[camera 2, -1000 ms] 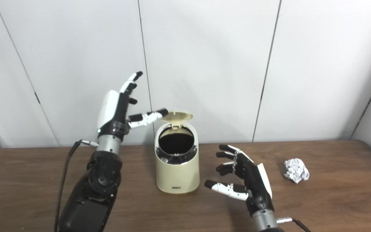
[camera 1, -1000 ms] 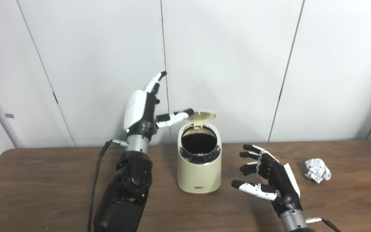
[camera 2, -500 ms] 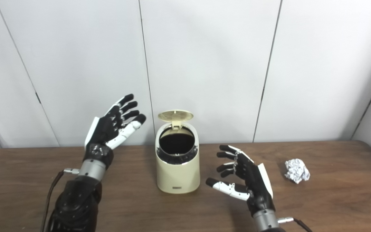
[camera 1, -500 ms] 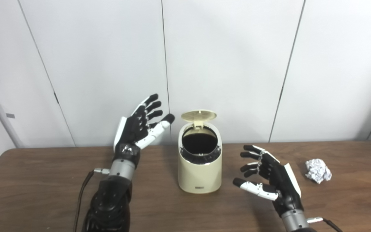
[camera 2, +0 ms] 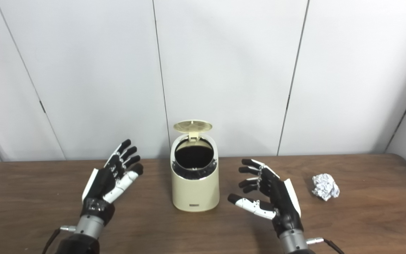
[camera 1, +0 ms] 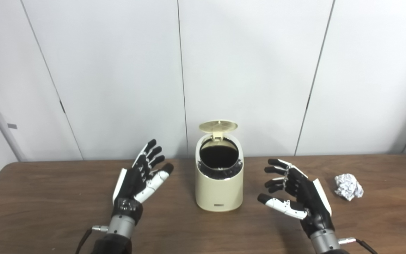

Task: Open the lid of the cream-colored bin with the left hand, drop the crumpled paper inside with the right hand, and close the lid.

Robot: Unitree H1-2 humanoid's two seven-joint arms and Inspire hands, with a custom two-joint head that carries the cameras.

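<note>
With the round lid (camera 1: 218,125) of the cream-colored plastic bin (camera 1: 219,187) standing up at the back, our next step is the pickup. Our right hand (camera 1: 296,193) hovers empty with fingers spread just right of the bin, and should travel right to the crumpled ball of white paper (camera 1: 347,186) lying near the brown wooden desk's (camera 1: 48,197) right edge — closing around it gently. Our left hand (camera 1: 140,178), fingers apart and holding nothing, has dropped from beside the lid a second ago to low over the desk — the lid stayed up.
</note>
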